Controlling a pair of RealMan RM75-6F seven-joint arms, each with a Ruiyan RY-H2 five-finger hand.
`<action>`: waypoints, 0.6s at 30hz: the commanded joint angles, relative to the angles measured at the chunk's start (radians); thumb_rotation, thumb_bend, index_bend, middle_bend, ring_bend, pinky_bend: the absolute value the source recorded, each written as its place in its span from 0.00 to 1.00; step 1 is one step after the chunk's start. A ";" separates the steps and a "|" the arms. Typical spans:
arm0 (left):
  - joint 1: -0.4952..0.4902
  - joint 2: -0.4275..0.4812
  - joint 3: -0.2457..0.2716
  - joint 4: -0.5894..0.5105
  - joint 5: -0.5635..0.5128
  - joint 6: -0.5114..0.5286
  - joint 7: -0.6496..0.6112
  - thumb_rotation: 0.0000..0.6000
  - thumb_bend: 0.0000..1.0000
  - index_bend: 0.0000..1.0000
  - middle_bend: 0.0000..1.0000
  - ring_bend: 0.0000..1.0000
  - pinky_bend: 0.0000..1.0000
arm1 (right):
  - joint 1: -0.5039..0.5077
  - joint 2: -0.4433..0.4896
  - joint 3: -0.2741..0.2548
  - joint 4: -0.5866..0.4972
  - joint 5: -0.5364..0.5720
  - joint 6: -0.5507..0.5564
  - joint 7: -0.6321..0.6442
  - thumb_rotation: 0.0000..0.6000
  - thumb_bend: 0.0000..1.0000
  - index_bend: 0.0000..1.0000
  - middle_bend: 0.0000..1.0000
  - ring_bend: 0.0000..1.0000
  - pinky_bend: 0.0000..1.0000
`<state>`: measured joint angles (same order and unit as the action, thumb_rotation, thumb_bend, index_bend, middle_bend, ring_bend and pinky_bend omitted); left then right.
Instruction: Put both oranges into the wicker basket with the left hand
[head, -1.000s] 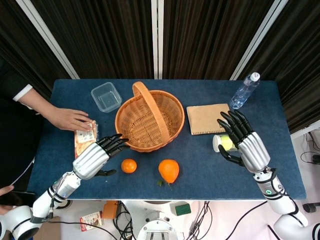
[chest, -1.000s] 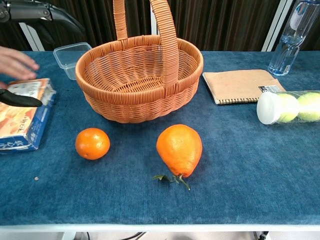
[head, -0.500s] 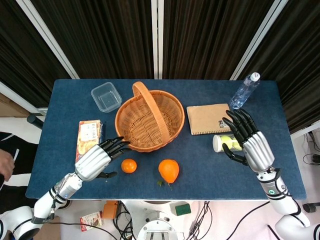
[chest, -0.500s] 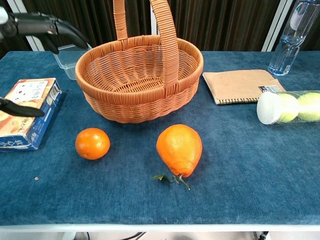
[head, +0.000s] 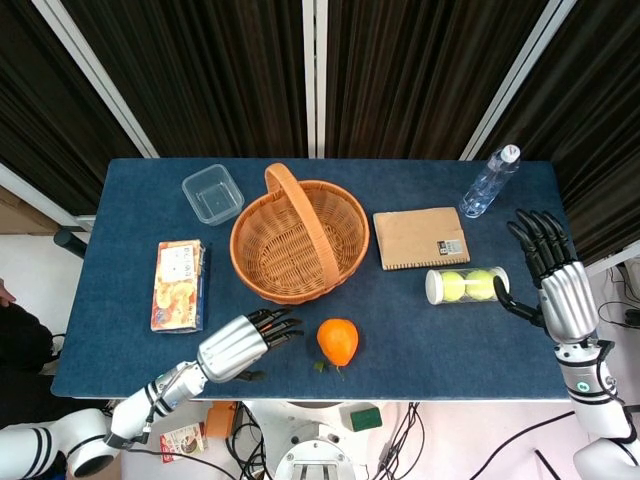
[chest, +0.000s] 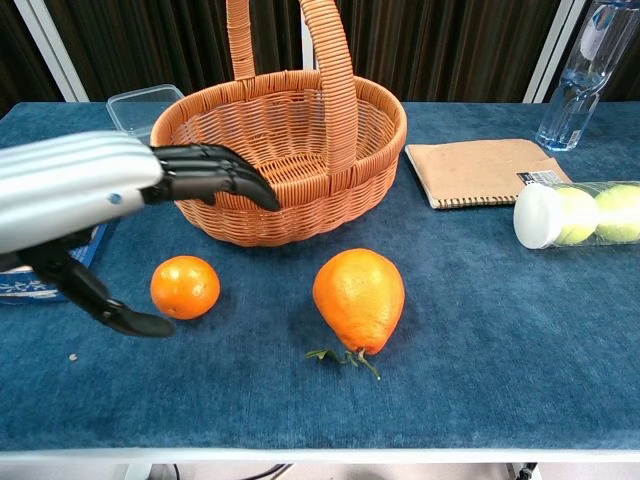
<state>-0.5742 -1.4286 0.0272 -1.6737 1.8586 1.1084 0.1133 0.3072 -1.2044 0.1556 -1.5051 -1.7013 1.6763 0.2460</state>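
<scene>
Starting at the left side of the table (head: 110, 300), we see the snack box (head: 179, 284) lying alone now; the person's hand that rested on it a second ago is gone. Our left robot hand (head: 243, 344) has dropped toward the near edge and slid rightward, and in the head view it now covers the small orange, which that view no longer shows. The chest view shows the small orange (chest: 185, 287) sitting on the table between the left robot hand's thumb below and its extended fingers (chest: 215, 175) above, apart from both as far as we can tell; the hand is spread wide and holds nothing. We judge this a pre-grasp pose, with the closing of the fingers still to come. Just right of it, the large orange (head: 338, 341) with its leafy stem sits untouched near the near edge. Behind both fruits the wicker basket (head: 300, 245) stands empty in the middle of the table, so neither orange is delivered yet. Further right lie the notebook (head: 419, 237) and the tube of tennis balls (head: 462, 286), with the water bottle (head: 489, 182) at the far right corner. Our right robot hand (head: 555, 285) has pulled away from the tube to the right edge, fingers spread, empty.
</scene>
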 joint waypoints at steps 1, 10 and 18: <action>-0.035 -0.070 -0.027 0.037 -0.042 -0.052 0.029 1.00 0.08 0.10 0.11 0.07 0.25 | -0.018 0.002 -0.005 0.023 0.016 0.011 0.027 1.00 0.44 0.00 0.00 0.00 0.00; -0.121 -0.233 -0.056 0.190 -0.065 -0.112 -0.005 1.00 0.08 0.07 0.08 0.05 0.23 | -0.062 -0.001 -0.007 0.082 0.062 0.037 0.105 1.00 0.44 0.00 0.00 0.00 0.00; -0.206 -0.322 -0.075 0.288 -0.083 -0.174 -0.023 1.00 0.09 0.07 0.07 0.05 0.22 | -0.091 0.004 -0.001 0.107 0.089 0.052 0.135 1.00 0.44 0.00 0.00 0.00 0.00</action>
<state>-0.7686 -1.7399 -0.0426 -1.3969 1.7798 0.9430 0.0942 0.2175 -1.2009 0.1533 -1.3998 -1.6149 1.7283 0.3793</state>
